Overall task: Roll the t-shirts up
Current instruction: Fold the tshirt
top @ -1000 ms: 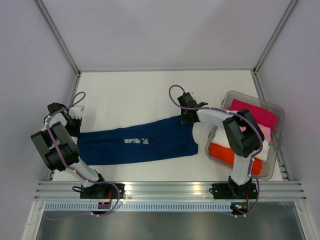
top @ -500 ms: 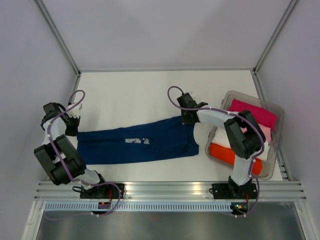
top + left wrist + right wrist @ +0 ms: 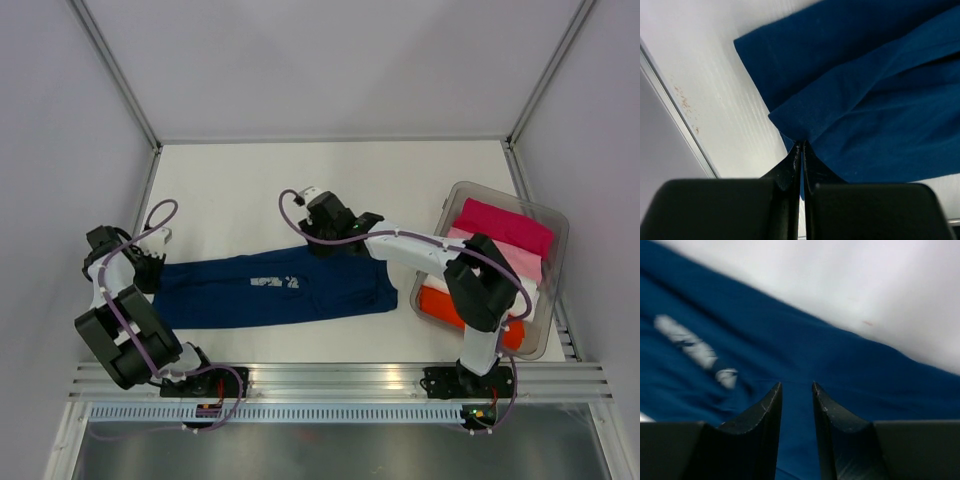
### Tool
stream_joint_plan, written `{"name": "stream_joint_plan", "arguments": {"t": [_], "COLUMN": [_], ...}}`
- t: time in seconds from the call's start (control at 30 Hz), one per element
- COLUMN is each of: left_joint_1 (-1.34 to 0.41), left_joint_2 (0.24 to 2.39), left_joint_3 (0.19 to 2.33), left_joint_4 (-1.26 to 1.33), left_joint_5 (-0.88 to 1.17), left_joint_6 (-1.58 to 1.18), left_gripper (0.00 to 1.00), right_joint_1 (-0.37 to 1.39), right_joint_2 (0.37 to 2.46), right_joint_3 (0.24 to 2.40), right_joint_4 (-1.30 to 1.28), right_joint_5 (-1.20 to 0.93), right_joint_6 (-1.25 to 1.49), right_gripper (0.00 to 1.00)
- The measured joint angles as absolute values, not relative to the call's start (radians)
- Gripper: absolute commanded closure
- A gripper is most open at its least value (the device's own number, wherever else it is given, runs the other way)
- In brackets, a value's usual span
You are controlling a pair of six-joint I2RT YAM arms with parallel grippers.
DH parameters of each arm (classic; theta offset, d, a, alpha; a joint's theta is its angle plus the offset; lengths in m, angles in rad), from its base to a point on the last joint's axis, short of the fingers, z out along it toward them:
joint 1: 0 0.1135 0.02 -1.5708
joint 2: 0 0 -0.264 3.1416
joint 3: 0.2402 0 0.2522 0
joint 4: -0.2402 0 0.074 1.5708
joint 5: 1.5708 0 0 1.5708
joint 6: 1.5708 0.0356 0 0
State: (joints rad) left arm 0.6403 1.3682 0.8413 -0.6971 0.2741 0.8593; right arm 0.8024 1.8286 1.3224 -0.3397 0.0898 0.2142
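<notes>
The navy t-shirt (image 3: 270,290) lies stretched out flat, folded lengthwise, across the table, its small white chest print (image 3: 272,282) facing up. My left gripper (image 3: 150,268) is at the shirt's left end, shut on a fold of the navy cloth (image 3: 865,90); the tips (image 3: 801,145) pinch its edge. My right gripper (image 3: 322,243) hovers over the shirt's far edge near the middle, jaws a little apart with nothing between them. In the right wrist view the gripper (image 3: 796,386) is above the navy cloth (image 3: 850,370), with the print (image 3: 687,342) to the left.
A clear plastic bin (image 3: 553,225) stands at the right with rolled shirts inside: magenta (image 3: 505,225), pink (image 3: 535,268) and orange (image 3: 445,305). A metal rail (image 3: 670,110) runs along the table's left edge, close to my left gripper.
My right gripper has let go of the shirt's right end and moved left along the far edge to near the middle. My left gripper shifted slightly toward the near side, still holding the cloth.
</notes>
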Motion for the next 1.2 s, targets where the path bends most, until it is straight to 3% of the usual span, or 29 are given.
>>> {"name": "stream_joint_plan", "arguments": {"t": [0.27,0.63,1.0,1.07,1.2], "left_joint_1": [0.665,0.667,0.667,0.667,0.667], "left_joint_2": [1.363,1.365,1.368,1.370,1.380], "left_joint_3": [0.810,0.814,0.839,0.841,0.845], "left_joint_4": [-0.734,-0.742,-0.752,-0.753,-0.754], "left_joint_5": [0.272,0.272,0.272,0.272,0.273], "left_joint_6": [0.962,0.981,0.981,0.981,0.981], "left_gripper": [0.98,0.98,0.98,0.98,0.98], "right_joint_1": [0.912,1.059,1.067,1.067,1.067], "right_joint_2": [1.980,2.080,2.170,2.175,2.178], "right_joint_3": [1.420,1.517,1.600,1.604,1.605], "right_joint_4": [-0.255,-0.348,-0.410,-0.413,-0.424], "right_joint_5": [-0.023,0.159,0.234,0.242,0.255], "right_joint_6": [0.220,0.014,-0.075,-0.082,-0.092], "right_gripper": [0.57,0.57,0.58,0.61,0.81]}}
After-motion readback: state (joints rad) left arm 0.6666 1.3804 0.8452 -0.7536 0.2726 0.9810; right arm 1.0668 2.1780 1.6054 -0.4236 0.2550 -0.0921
